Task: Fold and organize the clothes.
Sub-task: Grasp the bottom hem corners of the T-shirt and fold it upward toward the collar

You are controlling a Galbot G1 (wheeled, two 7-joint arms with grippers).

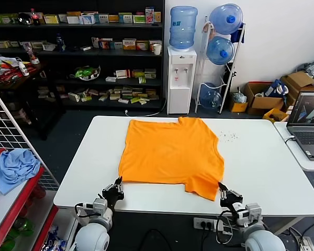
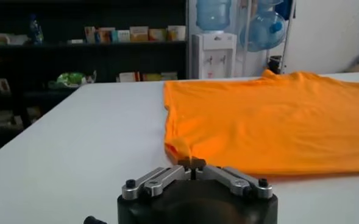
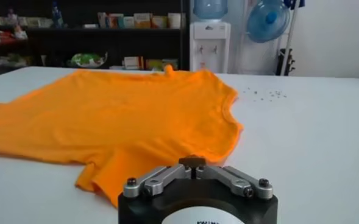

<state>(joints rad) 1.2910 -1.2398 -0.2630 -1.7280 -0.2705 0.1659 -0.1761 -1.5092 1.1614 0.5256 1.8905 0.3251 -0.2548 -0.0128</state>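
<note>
The orange T-shirt (image 1: pixel 170 157) lies flat in the middle of the white table (image 1: pixel 267 172), spread out with no fold in it yet. Its neck points to the right edge of the table, and its long way runs from left to right. One sleeve hangs toward the near edge, and the other points to the far edge.

Look at your two grippers. The left gripper (image 1: pixel 115 189) sits at the near edge, right by the shirt's near left corner. The right gripper (image 1: pixel 225 194) sits at the near edge too, just beside the near sleeve. Both are clenched tight, and you cannot tell for sure if any cloth is pinched between their tips. In the left wrist view the tip of the left gripper (image 2: pixel 192 163) looks like it touches the shirt's corner (image 2: pixel 176 146). In the right wrist view the sleeve (image 3: pixel 103 173) lies just in front of the right gripper (image 3: pixel 192 163).

So the shirt lies ahead of both grippers, away from you. Each arm is close to its own end of the near hem.

The table has bare room to the left and right of the shirt. Some small dark specks (image 1: pixel 229 137) lie past the neck. A laptop (image 1: pixel 309 123) sits on another table to the right. A light blue cloth (image 1: pixel 15 167) rests on a red shelf to the left. Shelves of boxes and a water cooler (image 1: pixel 181 78) stand at the back.
</note>
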